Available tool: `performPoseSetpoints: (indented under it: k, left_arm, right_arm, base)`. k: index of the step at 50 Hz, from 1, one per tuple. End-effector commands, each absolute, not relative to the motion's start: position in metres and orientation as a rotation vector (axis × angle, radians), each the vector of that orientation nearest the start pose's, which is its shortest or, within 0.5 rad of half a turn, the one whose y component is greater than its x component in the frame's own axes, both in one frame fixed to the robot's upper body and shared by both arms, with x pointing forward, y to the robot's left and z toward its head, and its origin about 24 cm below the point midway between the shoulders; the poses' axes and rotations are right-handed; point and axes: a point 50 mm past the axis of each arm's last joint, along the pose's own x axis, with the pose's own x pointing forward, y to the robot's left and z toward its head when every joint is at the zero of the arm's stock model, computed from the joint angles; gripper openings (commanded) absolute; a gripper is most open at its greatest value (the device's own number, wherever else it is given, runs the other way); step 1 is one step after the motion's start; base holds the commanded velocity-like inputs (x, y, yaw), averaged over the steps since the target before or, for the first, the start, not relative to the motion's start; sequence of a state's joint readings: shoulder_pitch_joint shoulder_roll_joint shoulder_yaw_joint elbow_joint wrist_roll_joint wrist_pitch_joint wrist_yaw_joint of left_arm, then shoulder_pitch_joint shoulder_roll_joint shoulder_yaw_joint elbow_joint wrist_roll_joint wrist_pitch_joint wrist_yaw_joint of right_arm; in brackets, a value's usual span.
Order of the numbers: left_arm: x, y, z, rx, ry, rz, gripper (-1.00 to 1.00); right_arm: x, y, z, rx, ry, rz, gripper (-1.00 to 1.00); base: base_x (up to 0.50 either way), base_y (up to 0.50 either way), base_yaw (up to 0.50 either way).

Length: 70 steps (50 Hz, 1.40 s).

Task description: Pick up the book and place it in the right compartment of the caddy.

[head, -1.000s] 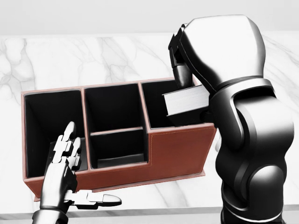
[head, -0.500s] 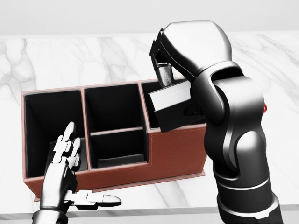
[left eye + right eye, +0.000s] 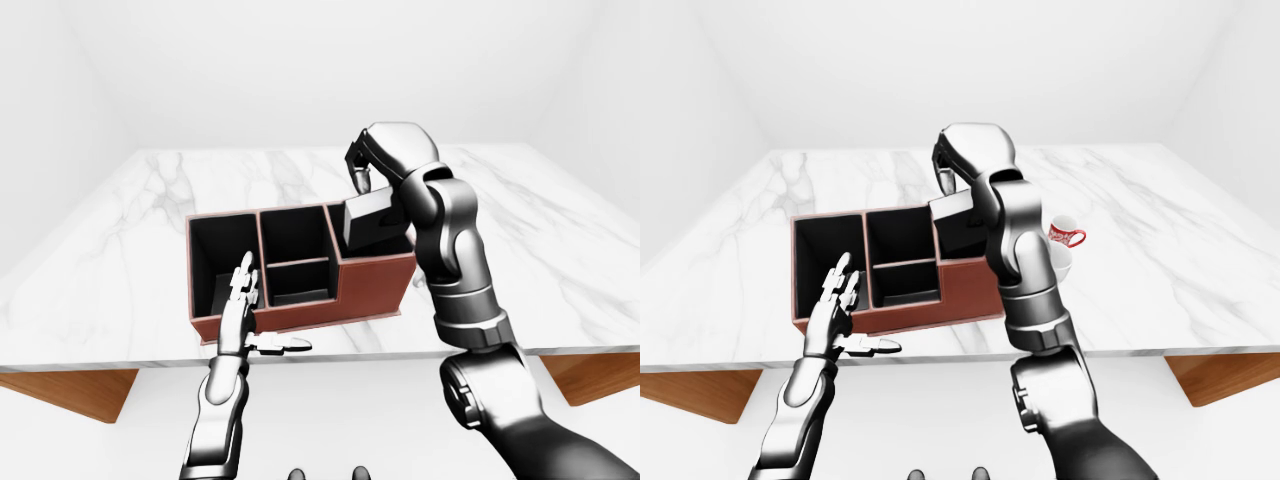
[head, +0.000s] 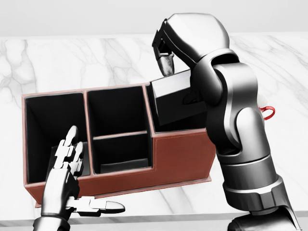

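A red-brown caddy (image 4: 183, 154) with black compartments stands on the white marble table (image 4: 57, 62). My right hand (image 4: 167, 61) comes down from above and is shut on the upper edge of a dark-covered book (image 4: 175, 98). The book is tilted, and its lower end dips into the caddy's right compartment (image 4: 161, 127). How deep it reaches is hidden by the compartment's wall. My left hand (image 4: 77, 173) is open at the lower left of the head view, fingers up and thumb out, beside the caddy's left compartment (image 4: 48, 125) and holding nothing.
A red-and-white mug (image 3: 1065, 237) stands on the table right of the caddy, mostly hidden behind my right arm. The table's near edge (image 3: 330, 355) runs just below the caddy, with floor beneath.
My right arm has swung left and lowered the book. The book has turned from showing its white page edge to showing its dark cover, tilted into the right compartment. The left hand has not moved.
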<state>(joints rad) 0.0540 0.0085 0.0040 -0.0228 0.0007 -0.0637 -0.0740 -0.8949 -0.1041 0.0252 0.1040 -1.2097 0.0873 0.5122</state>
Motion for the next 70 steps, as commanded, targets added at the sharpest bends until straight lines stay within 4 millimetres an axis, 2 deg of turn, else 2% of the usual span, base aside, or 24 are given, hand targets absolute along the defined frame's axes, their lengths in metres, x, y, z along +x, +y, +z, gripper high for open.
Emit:
performPoseSetpoints:
  k: [1, 15, 30, 31, 34, 35, 37, 38, 45, 55, 70]
  left_arm:
    - [0.243, 0.151, 0.04, 0.01, -0.035, -0.058, 1.0]
    - [0.243, 0.151, 0.042, 0.01, -0.036, -0.06, 1.0]
    - [0.242, 0.15, 0.041, 0.009, -0.036, -0.063, 1.0]
    - [0.242, 0.15, 0.041, 0.008, -0.036, -0.063, 1.0]
    - [0.242, 0.15, 0.04, 0.008, -0.036, -0.063, 1.0]
    - [0.243, 0.15, 0.04, 0.008, -0.036, -0.063, 1.0]
    - [0.242, 0.15, 0.041, 0.008, -0.036, -0.063, 1.0]
    - [0.242, 0.15, 0.04, 0.008, -0.036, -0.063, 1.0]
    - [0.242, 0.15, 0.039, 0.007, -0.036, -0.063, 1.0]
    - [0.242, 0.15, 0.04, 0.008, -0.036, -0.063, 1.0]
    - [0.242, 0.15, 0.04, 0.008, -0.036, -0.062, 1.0]
  right_arm:
    - [0.375, -0.095, 0.264, -1.329, -0.383, 0.054, -1.0]
    - [0.395, -0.096, 0.261, -1.29, -0.35, 0.042, -1.0]
    - [0.411, -0.104, 0.239, -1.267, -0.259, 0.033, -0.96]
    - [0.411, -0.104, 0.238, -1.269, -0.258, 0.033, -0.61]
    - [0.412, -0.105, 0.238, -1.265, -0.252, 0.037, -0.11]
    - [0.412, -0.105, 0.237, -1.264, -0.252, 0.036, 0.13]
    - [0.412, -0.105, 0.236, -1.261, -0.251, 0.035, 0.91]
    - [0.412, -0.106, 0.234, -1.262, -0.245, 0.034, 1.0]
    - [0.412, -0.108, 0.22, -1.252, -0.214, 0.047, 1.0]
    - [0.41, -0.11, 0.226, -1.235, -0.231, 0.043, 1.0]
    - [0.409, -0.111, 0.217, -1.231, -0.22, 0.045, 1.0]
  base:
    - [0.0, 0.0, 0.0]
    - [0.0, 0.0, 0.0]
    - [0.0, 0.0, 0.0]
    - [0.0, 0.0, 0.0]
    - [0.0, 0.0, 0.0]
    - [0.0, 0.0, 0.0]
    - [0.0, 0.0, 0.0]
    - [0.0, 0.0, 0.0]
    - [0.0, 0.0, 0.0]
    - [0.0, 0.0, 0.0]
    - [0.0, 0.0, 0.0]
